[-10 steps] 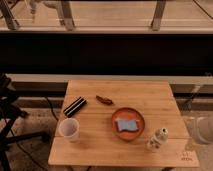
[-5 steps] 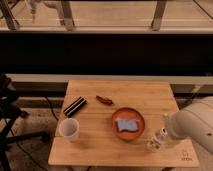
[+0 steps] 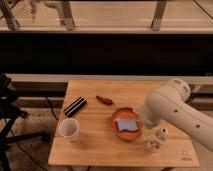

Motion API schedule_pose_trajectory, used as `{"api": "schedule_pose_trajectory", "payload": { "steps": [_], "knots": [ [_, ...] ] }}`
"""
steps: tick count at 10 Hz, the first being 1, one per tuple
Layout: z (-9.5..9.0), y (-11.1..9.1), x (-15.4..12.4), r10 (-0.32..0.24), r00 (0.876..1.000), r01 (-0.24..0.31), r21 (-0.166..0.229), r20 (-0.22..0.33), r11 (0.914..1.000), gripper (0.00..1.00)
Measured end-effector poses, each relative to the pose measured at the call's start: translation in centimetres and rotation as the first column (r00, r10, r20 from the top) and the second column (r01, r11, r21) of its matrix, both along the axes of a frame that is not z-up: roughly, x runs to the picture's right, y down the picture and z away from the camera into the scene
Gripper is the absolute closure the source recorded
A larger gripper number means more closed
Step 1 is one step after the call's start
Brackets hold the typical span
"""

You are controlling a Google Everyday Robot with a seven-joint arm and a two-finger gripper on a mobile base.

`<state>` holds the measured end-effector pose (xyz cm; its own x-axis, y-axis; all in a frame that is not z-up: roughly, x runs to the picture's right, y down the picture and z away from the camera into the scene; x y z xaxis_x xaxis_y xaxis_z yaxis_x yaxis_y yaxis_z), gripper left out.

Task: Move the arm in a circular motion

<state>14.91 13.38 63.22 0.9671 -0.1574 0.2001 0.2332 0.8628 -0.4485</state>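
Note:
The arm [image 3: 172, 112] is cream-white with thick smooth segments and small dark screw holes. It reaches in from the lower right over the right part of the wooden table [image 3: 100, 150]. Its rounded wrist [image 3: 152, 110] hangs just right of the orange plate [image 3: 120, 132], and a second rounded joint [image 3: 179, 89] sits behind it. The gripper shows in this view; it points down at the arm's lower end, above the table.
The plate holds a blue sponge [image 3: 126, 124]. A white cup [image 3: 69, 129] stands at the front left, a black striped bar [image 3: 75, 106] and a small brown item [image 3: 104, 99] lie behind. A small white bottle [image 3: 155, 141] stands under the arm. Dark stands [image 3: 7, 107] are left.
The arm has swung in from the right edge, further left and up over the table, and its gripper now nears the plate. The tabletop items have not moved.

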Motion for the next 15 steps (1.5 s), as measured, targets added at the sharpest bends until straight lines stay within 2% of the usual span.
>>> {"api": "schedule_pose_trajectory", "payload": {
  "steps": [1,5,7,10,12,14,15],
  "knots": [
    [1.0,-1.2,-0.6,-0.018,1.0,0.018,-0.002,0.022,0.9998,0.2],
    [5.5,-7.0,-2.1,-0.072,0.996,0.068,0.07,0.048,0.9952,0.2],
    [8.0,-9.5,-2.2,-0.086,0.995,0.082,0.089,0.045,0.9927,0.2],
    [13.2,-13.8,-2.3,-0.091,0.996,0.088,0.103,0.021,0.9908,0.2],
    [16.2,-15.9,-0.4,-0.054,0.998,0.055,0.114,-0.017,0.992,0.2],
    [17.6,-16.6,2.9,0.0,0.999,0.006,0.121,-0.049,0.9926,0.2],
    [18.0,-16.7,5.7,0.041,0.996,-0.031,0.126,-0.077,0.9915,0.2]
  ]
}}
